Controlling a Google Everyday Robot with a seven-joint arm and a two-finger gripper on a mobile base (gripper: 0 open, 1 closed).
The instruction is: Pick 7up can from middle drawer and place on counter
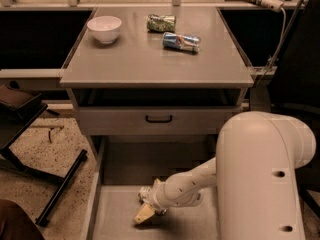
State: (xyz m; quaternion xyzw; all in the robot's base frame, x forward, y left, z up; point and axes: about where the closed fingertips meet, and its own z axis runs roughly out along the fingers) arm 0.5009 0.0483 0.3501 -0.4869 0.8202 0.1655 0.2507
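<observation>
1. Take the grey drawer front [120,121] with its black handle [159,118] as your landmark; it sits shut under the counter [140,64].
2. Below that front, and nearer to you, the middle drawer [114,223] stands pulled out, its flat grey floor showing.
3. Your gripper [145,213] is down inside this drawer, below the drawer front and a little left of the handle, its pale yellowish tip low over the floor.
4. The gripper is spread wide, not pressed together; you cannot tell whether it is pinching anything.
5. You cannot tell where the 7up can is: nothing in the drawer reads clearly as a can, and the small pale lump at the gripper's base could be part of the gripper.
6. The white arm [195,180] reaches in from below and right of the drawer front, and its big rounded housing [260,184] covers the drawer's right side.
7. Above the drawer front, on the counter, you see a white bowl [104,29] to the left.
8. A dark green can [161,23] lies on its side straight above the handle.
9. A blue-silver-red can [181,41] lies on its side just right of the green one and nearer the front.
</observation>
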